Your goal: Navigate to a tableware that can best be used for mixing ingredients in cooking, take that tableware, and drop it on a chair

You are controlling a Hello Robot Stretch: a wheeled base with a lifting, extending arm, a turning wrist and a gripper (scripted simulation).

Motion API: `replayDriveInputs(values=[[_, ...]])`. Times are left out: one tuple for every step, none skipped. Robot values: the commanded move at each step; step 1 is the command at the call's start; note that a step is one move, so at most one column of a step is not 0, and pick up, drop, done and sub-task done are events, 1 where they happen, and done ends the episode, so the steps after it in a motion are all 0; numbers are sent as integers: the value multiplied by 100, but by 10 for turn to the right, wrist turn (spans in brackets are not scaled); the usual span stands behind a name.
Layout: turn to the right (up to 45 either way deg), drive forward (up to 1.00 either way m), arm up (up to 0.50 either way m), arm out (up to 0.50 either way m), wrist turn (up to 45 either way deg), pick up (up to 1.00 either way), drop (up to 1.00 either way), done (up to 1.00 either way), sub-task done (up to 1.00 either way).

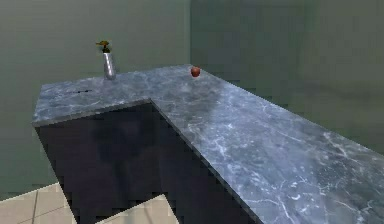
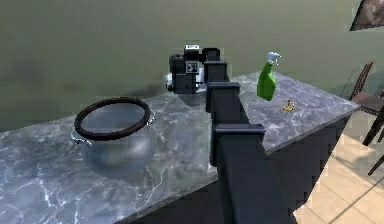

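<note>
An L-shaped worktop (image 1: pixel 280 140) fills the way ahead in the forward view, its near edge running down to the bottom right. Free tiled floor (image 1: pixel 40 205) lies at the lower left, below the dark cabinet front, and walls stand close behind the worktop. A vase (image 1: pixel 107 62) stands near the far left corner and an apple (image 1: pixel 195 71) by the back edge, well apart. In the arm side view the worktop's front edge slants up to a corner at the right. Past it, tiled floor lies free beside a chair (image 2: pixel 370 98) that the right edge cuts off. The bowl (image 2: pixel 112 128), metal with a dark rim, stands on the worktop left of the arm (image 2: pixel 240 150). The gripper (image 2: pixel 178 78) shows at the arm's far end, up and right of the bowl. Its tip is hard to make out, so I cannot tell how its fingers stand or whether it holds anything. A spray bottle (image 2: pixel 266 80) stands right of the arm; the yellowish speck (image 2: pixel 288 104) beside it is too small to name.
</note>
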Motion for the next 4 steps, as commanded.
replayDriveInputs(values=[[0,0,0,0,-450,0,0,0,0],[0,0,0,0,-450,0,0,0,0],[0,0,0,0,-390,0,0,0,0],[0,0,0,-38,0,0,0,0,0]])
